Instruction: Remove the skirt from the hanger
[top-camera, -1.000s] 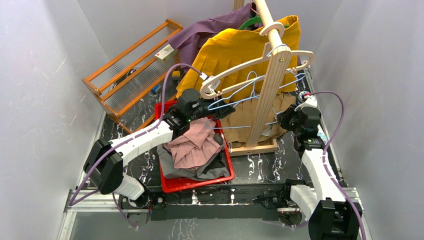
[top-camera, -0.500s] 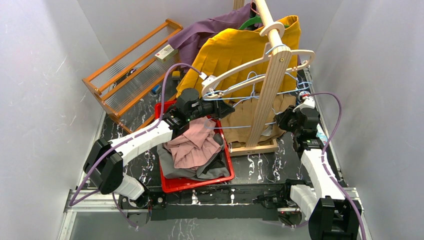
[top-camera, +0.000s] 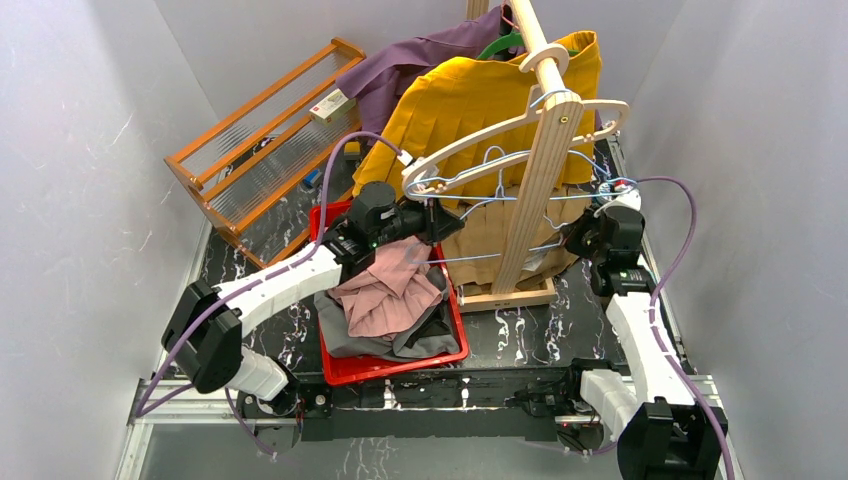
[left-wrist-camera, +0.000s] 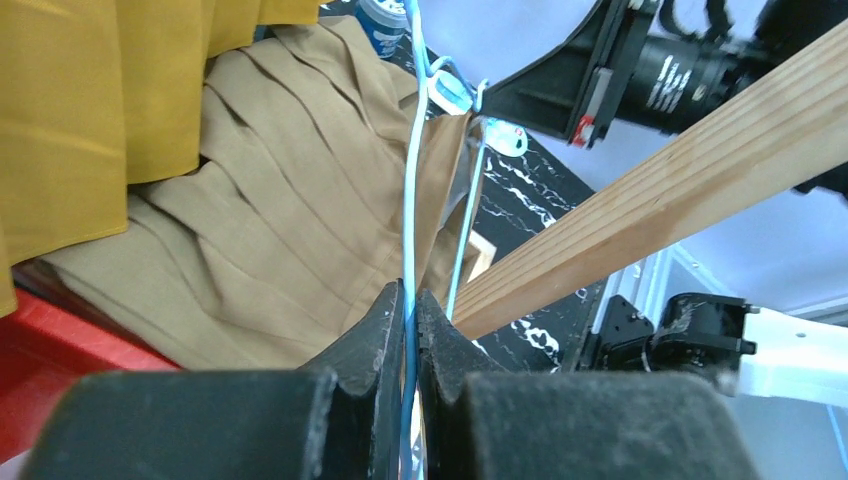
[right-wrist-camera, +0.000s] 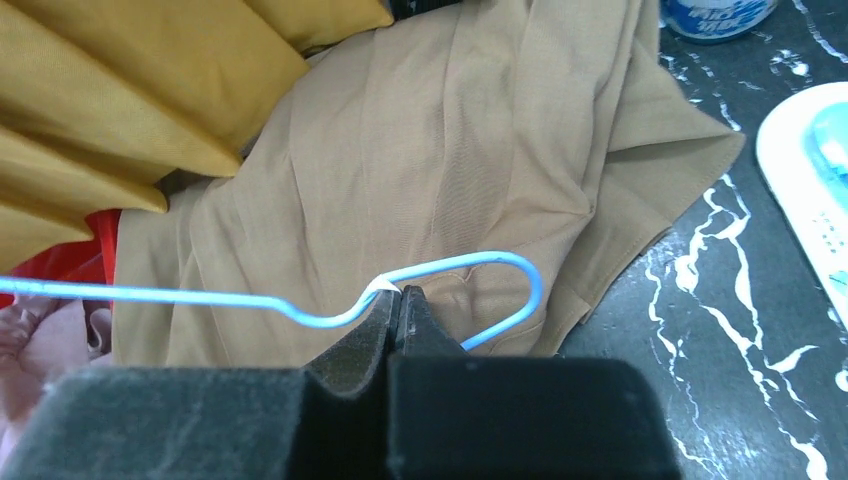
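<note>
Gripping the thin blue wire hanger (right-wrist-camera: 470, 258) at two points now.

Just snapped shut with the right end effector (right-wrist-camera: 398, 300) on the bend beside the wire's looped end, after standing part-open a moment ago. Pinching the wire farther left with the left end effector (left-wrist-camera: 410, 300), closed as before. Leaving the tan pleated fabric skirt (right-wrist-camera: 450, 150) draped under the hanger and slumped onto the black marbled bench (right-wrist-camera: 720, 330), at the foot of the pale wooden rack post (left-wrist-camera: 680, 160), right of the red plastic tray (top-camera: 390, 368). Judging by that: hanger steadied, skirt not yet off. Probably next, working the fabric free of the wire.
</note>
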